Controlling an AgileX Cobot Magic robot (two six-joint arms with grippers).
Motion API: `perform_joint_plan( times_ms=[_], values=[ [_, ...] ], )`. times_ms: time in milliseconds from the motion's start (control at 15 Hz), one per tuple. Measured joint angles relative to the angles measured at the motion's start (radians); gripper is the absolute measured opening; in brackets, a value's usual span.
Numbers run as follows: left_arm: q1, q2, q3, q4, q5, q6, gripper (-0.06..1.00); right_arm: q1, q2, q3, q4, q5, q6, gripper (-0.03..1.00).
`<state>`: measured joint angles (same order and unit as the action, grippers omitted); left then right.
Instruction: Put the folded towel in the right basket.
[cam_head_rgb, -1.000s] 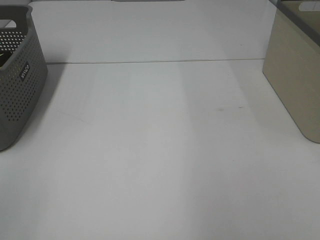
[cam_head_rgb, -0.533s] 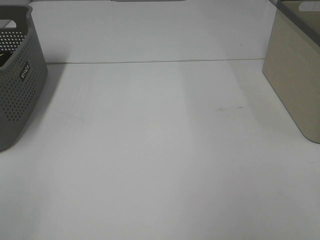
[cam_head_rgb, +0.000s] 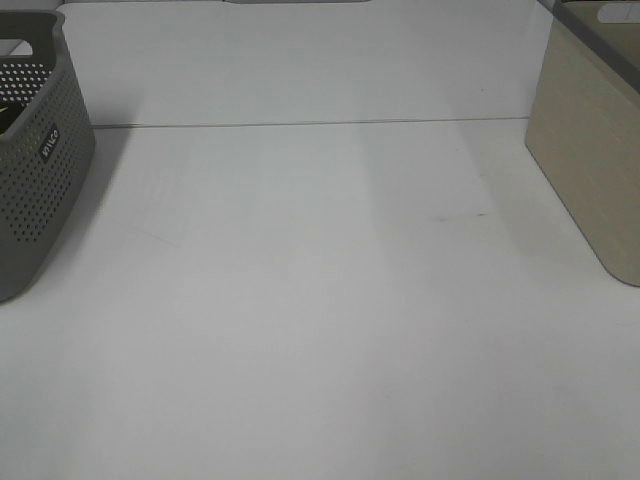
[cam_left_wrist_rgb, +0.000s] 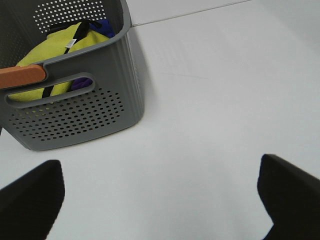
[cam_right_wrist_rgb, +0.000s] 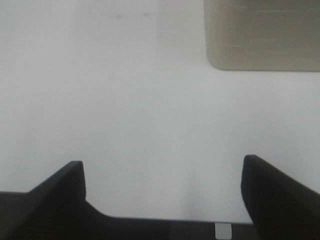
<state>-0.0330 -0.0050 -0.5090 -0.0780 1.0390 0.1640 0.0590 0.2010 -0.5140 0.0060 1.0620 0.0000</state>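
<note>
The right basket (cam_head_rgb: 592, 150) is beige with smooth walls and stands at the table's right edge; it also shows in the right wrist view (cam_right_wrist_rgb: 260, 35). A yellow folded cloth (cam_left_wrist_rgb: 45, 55) with a black strap across it lies inside the grey perforated basket (cam_left_wrist_rgb: 75, 115). It does not show in the high view. My left gripper (cam_left_wrist_rgb: 160, 200) is open and empty over bare table, a short way from the grey basket. My right gripper (cam_right_wrist_rgb: 162, 192) is open and empty over bare table, apart from the beige basket. Neither arm shows in the high view.
The grey perforated basket (cam_head_rgb: 35, 160) stands at the table's left edge. It also holds a blue-purple item (cam_left_wrist_rgb: 102, 25), and an orange bar (cam_left_wrist_rgb: 20, 76) lies along its rim. A seam (cam_head_rgb: 300, 123) crosses the white table at the back.
</note>
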Motion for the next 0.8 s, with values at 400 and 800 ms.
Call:
perform_joint_plan(
  times_ms=[400,800],
  values=[
    [0.000,0.000,0.000,0.000,0.000,0.000,0.99,0.000,-0.182,0.007,0.046,-0.001,-0.056,0.79],
    [0.000,0.000,0.000,0.000,0.000,0.000,0.99,0.000,-0.182,0.007,0.046,-0.001,-0.056,0.79]
  ],
)
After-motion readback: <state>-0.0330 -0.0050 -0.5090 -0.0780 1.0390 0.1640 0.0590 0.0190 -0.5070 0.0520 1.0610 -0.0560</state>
